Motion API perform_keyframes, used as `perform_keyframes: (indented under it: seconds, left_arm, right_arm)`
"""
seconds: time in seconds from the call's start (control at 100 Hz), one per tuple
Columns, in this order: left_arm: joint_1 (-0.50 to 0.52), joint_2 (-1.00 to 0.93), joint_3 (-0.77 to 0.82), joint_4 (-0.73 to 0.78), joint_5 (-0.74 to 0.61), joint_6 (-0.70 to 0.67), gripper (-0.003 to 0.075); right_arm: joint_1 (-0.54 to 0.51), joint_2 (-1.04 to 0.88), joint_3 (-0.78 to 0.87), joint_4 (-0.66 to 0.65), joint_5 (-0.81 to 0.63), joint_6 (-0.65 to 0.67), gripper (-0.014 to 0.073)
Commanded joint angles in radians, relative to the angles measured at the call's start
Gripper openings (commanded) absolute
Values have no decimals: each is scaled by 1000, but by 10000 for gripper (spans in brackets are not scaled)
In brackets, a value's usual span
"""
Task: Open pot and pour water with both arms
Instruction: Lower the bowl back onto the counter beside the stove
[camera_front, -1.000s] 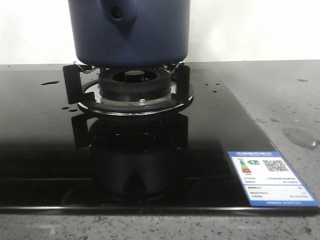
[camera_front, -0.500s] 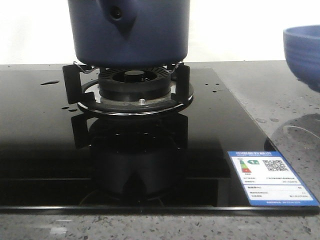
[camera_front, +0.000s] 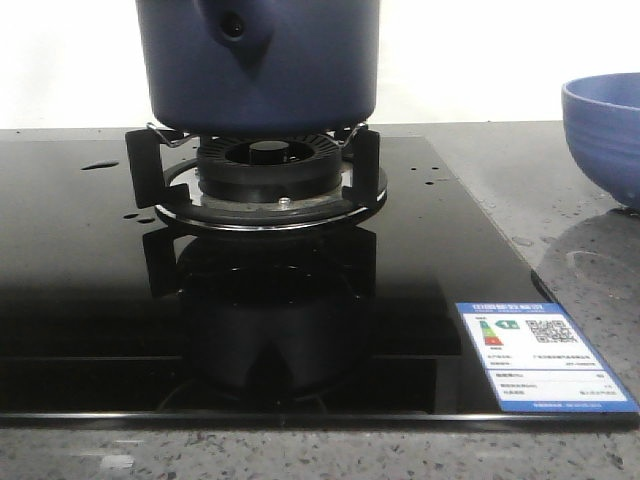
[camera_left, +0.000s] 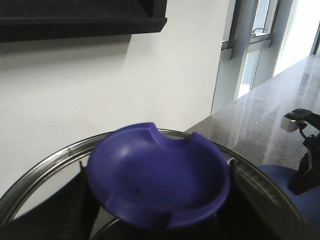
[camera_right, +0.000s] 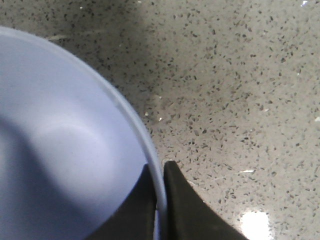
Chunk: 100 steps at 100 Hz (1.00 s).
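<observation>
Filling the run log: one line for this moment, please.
pot: on burner | right gripper: shut on bowl rim, bowl at right edge | left gripper: holds lid knob, fingers unclear | pour: not yet

Blue bowl (camera_front: 606, 135) newly in from the right edge; now lower, further left

Front view: wall behind overexposed, glossy hob (camera_front: 90, 300) mirrored the burner (camera_front: 268, 180), foreground dim | Left wrist view: daylight came from the windows (camera_left: 260, 45), the near purple knob (camera_left: 157, 180) was soft and blurred | Right wrist view: sharp speckled counter (camera_right: 240, 75), one glare patch, the bowl (camera_right: 65, 165) shaded on one side
</observation>
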Motion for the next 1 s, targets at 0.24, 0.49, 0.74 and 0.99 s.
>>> perform_keyframes:
  seconds: [0.24,0.49,0.74,0.99]
  left_arm:
    - [-10,-41,-41,-92,17,1,390]
    - [-10,-41,-41,-91,17,1,390]
    - [-10,-41,-41,-75,19,1,390]
    - [-34,-28,-41,-75,46,1,390]
  right_arm:
    - [-7,-8,-23,-13,-30,0,-54]
    - [-7,10,-23,-13,-28,0,-53]
    - [-7,8,-60,-13,18,-20,316]
    - [-7,-12,-202,36,110,-20,468]
